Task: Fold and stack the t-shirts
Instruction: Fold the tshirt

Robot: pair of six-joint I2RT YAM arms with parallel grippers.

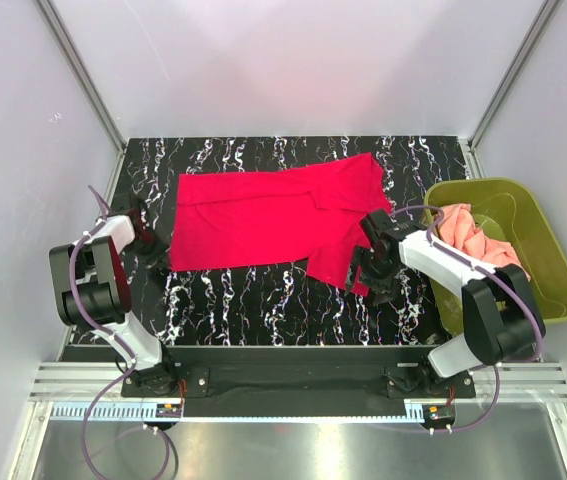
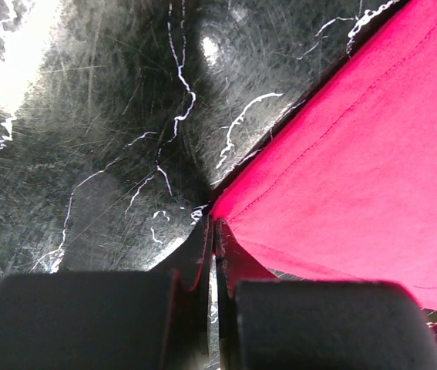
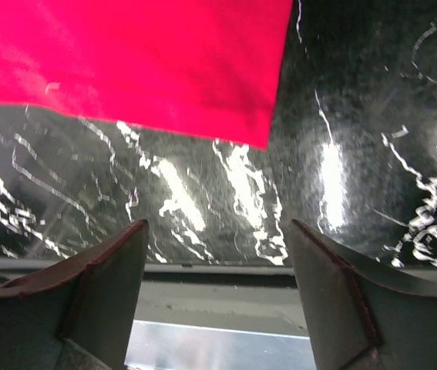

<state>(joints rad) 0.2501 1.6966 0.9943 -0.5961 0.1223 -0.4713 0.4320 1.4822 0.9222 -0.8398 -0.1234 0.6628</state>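
The crimson red t-shirt (image 1: 273, 215) lies spread out on the black marbled table (image 1: 263, 310). My left gripper (image 1: 158, 257) sits at the shirt's near left corner. In the left wrist view its jaws (image 2: 215, 231) are shut, pinching the corner of the red cloth (image 2: 357, 146). My right gripper (image 1: 365, 275) hovers at the shirt's near right flap. In the right wrist view it (image 3: 218, 235) is open and empty, with a corner of the red cloth (image 3: 149, 62) just beyond the fingertips. The salmon-pink t-shirt (image 1: 473, 238) lies crumpled in the basket.
The olive-green plastic basket (image 1: 533, 225) stands at the table's right edge, close beside my right arm. White enclosure walls surround the table. The table's near edge and a metal rail (image 3: 218, 308) show below the right fingers.
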